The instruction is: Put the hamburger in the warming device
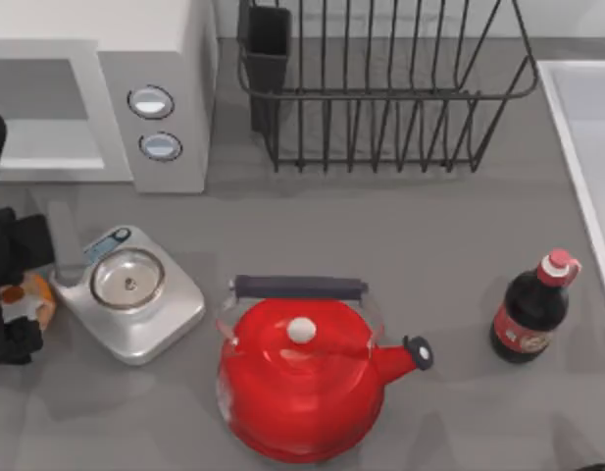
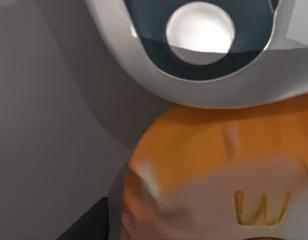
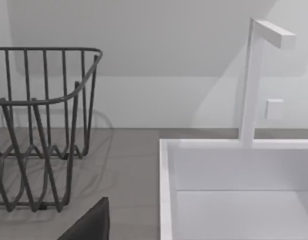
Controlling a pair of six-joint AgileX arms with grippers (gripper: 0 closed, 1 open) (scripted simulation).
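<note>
The hamburger (image 1: 32,302) is a small orange-tan bun lying on the table at the far left, touching the silver scale (image 1: 135,294). My left gripper (image 1: 21,294) is open and straddles it, one black finger on its far side and one on its near side. In the left wrist view the hamburger (image 2: 218,175) looms very close, with the scale (image 2: 208,60) right behind it and a dark finger (image 2: 89,222) at its edge. The warming device, a white microwave (image 1: 165,59), stands at the back left with its grey cavity (image 1: 37,128) showing. My right gripper (image 1: 601,467) is parked at the front right corner.
A large red kettle (image 1: 297,383) stands at front centre, with a dark bottle (image 1: 528,314) to its right. A black wire dish rack (image 1: 380,88) sits at the back, also in the right wrist view (image 3: 39,125). A white sink (image 1: 586,147) lines the right edge.
</note>
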